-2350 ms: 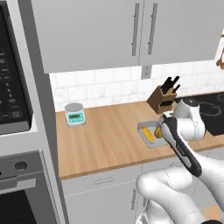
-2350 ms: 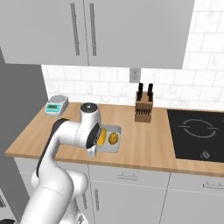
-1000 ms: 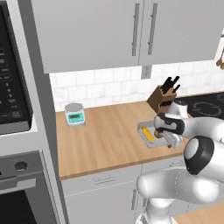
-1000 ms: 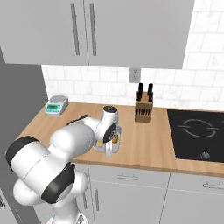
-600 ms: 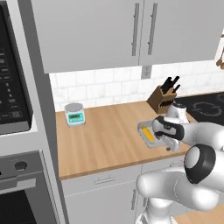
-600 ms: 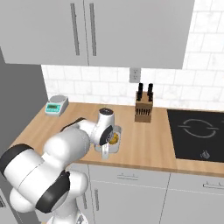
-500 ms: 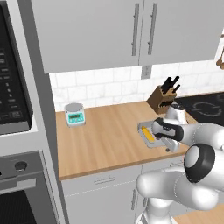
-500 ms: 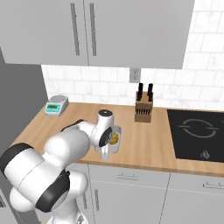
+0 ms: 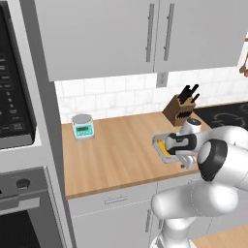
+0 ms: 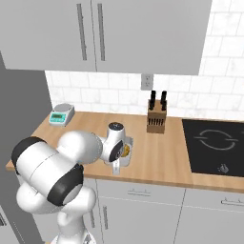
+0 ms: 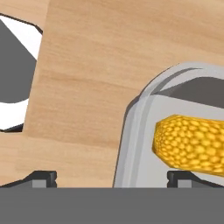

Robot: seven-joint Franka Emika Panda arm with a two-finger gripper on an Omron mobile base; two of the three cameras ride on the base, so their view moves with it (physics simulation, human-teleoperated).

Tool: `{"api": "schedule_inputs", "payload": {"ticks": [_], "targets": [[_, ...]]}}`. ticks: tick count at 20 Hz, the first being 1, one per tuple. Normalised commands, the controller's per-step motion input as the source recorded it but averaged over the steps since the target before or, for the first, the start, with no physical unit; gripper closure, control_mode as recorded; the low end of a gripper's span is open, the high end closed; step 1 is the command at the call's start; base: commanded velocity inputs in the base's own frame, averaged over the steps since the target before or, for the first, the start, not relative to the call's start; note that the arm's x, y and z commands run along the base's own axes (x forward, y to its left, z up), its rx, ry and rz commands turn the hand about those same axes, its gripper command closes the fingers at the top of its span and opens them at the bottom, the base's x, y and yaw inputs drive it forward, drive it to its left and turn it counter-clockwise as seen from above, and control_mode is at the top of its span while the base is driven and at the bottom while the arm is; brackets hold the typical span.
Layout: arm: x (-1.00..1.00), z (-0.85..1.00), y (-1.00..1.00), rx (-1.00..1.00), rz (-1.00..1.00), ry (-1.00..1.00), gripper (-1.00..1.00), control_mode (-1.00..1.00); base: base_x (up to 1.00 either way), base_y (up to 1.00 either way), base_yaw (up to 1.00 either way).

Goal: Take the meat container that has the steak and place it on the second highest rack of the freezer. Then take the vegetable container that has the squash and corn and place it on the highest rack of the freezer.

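The vegetable container (image 9: 159, 144) is a grey tray on the wooden counter, with the yellow corn (image 9: 164, 151) lying in it. The hand view shows its rounded rim (image 11: 133, 127) and the end of the corn (image 11: 192, 142) up close. My gripper (image 11: 111, 178) is open and low over the tray's end nearest the counter's front. One fingertip (image 11: 41, 177) is outside the rim over bare wood, the other by the corn. My hand (image 10: 116, 140) covers most of the container (image 10: 126, 160), so I cannot pick out the squash. The meat container, steak and freezer are out of view.
A knife block (image 9: 181, 104) stands at the backsplash behind the tray. A small kitchen scale (image 9: 82, 127) sits at the counter's far left. The black cooktop (image 10: 214, 140) lies to the right. A wall oven (image 9: 19, 203) fills the left side. The counter's front edge runs just beside the tray.
The arm has folded forward and brought the hand down onto the tray's near end. Over the last half second it sank only slightly. The jaws stayed open and the tray has not moved.
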Motion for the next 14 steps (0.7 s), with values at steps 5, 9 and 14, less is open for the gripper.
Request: {"api": "schedule_inputs", "payload": {"ticks": [5, 9, 14], "targets": [[0.0, -0.26, -0.02, 0.0, 0.0, 0.06, -1.0, -1.0, 0.0, 0.0, 0.0], [0.0, -0.08, -0.12, 0.0, -0.05, 0.02, -1.0, -1.0, 0.0, 0.0, 0.0], [0.0, -0.06, -0.19, 0.0, -0.16, 0.01, -1.0, -1.0, 0.0, 0.0, 0.0]]}}
